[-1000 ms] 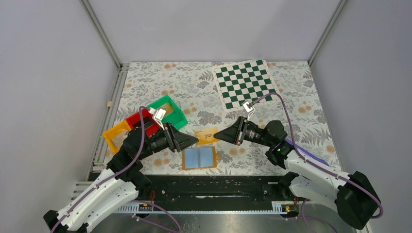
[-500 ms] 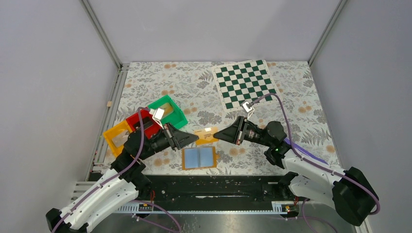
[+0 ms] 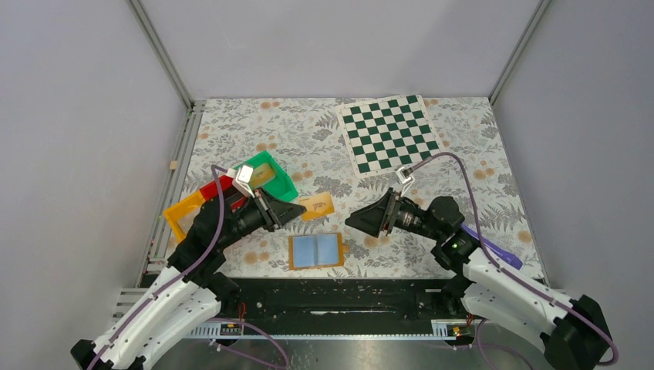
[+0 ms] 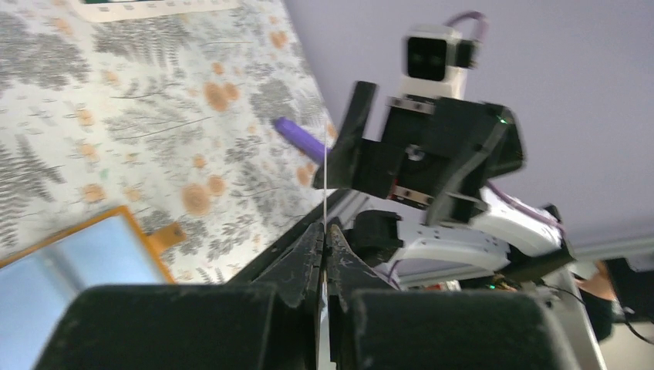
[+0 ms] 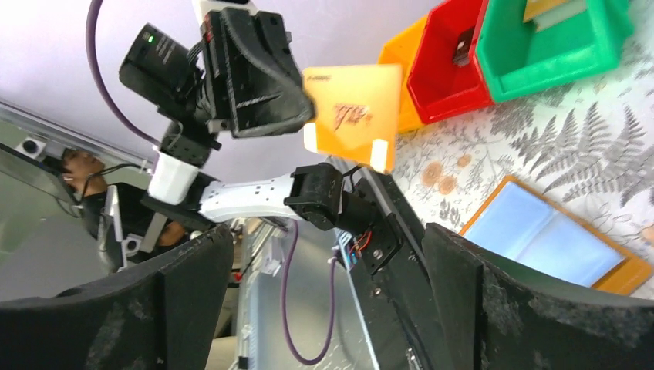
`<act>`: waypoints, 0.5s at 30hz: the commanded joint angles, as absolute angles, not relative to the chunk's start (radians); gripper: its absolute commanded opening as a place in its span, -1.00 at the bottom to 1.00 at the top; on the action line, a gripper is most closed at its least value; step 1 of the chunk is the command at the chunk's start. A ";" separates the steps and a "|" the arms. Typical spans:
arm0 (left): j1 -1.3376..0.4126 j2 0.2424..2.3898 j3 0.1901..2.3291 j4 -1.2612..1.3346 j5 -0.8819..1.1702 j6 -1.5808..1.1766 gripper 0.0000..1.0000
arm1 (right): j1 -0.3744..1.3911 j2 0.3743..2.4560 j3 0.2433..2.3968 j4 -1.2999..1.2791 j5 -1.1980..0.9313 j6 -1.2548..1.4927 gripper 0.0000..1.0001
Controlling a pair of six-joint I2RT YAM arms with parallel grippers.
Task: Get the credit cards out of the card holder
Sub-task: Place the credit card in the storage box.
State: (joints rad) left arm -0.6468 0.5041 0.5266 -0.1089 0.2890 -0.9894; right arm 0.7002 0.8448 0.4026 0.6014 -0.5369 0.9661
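The card holder (image 3: 316, 250) lies open on the floral cloth near the front edge, pale blue inside with an orange border; it also shows in the left wrist view (image 4: 69, 262) and the right wrist view (image 5: 547, 239). An orange credit card (image 3: 319, 206) hangs above the cloth, pinched at its left end by my left gripper (image 3: 301, 209), which is shut on it. The left wrist view shows that card edge-on (image 4: 325, 185) between the closed fingertips. My right gripper (image 3: 349, 221) stands wide open and empty to the right of the card (image 5: 355, 112), apart from it.
Green (image 3: 271, 181), red (image 3: 222, 191) and orange (image 3: 183, 216) bins stand in a row at the left, just behind the left gripper; the green one holds a tan card. A green chessboard mat (image 3: 388, 132) lies at the back right. A purple stick (image 4: 301, 139) lies beside the right arm.
The right gripper opened, let go of the orange card and drew back slightly to the right. The left gripper shut on the card and moved it slightly left.
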 commanded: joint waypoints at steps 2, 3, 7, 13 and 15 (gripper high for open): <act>-0.494 0.620 0.718 -0.342 0.284 -0.878 -1.00 | 0.698 0.699 0.477 0.350 -0.452 0.783 0.99; -0.444 0.645 0.750 -0.377 0.307 -0.860 -1.00 | 0.698 0.677 0.479 0.331 -0.452 0.774 0.99; -0.239 0.726 0.847 -0.466 0.367 -0.753 -1.00 | 0.698 0.611 0.484 0.270 -0.442 0.746 0.99; 0.077 0.880 0.880 -0.478 0.495 -0.669 -1.00 | 0.698 0.583 0.506 0.180 -0.407 0.718 0.99; 0.123 0.943 0.897 -0.487 0.496 -0.638 -1.00 | 0.697 0.582 0.507 0.181 -0.404 0.722 0.99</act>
State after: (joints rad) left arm 0.0429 0.8597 0.8471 -0.4599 0.4179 -0.7307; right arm 0.6998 0.5919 0.4622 0.2203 -0.4324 0.7513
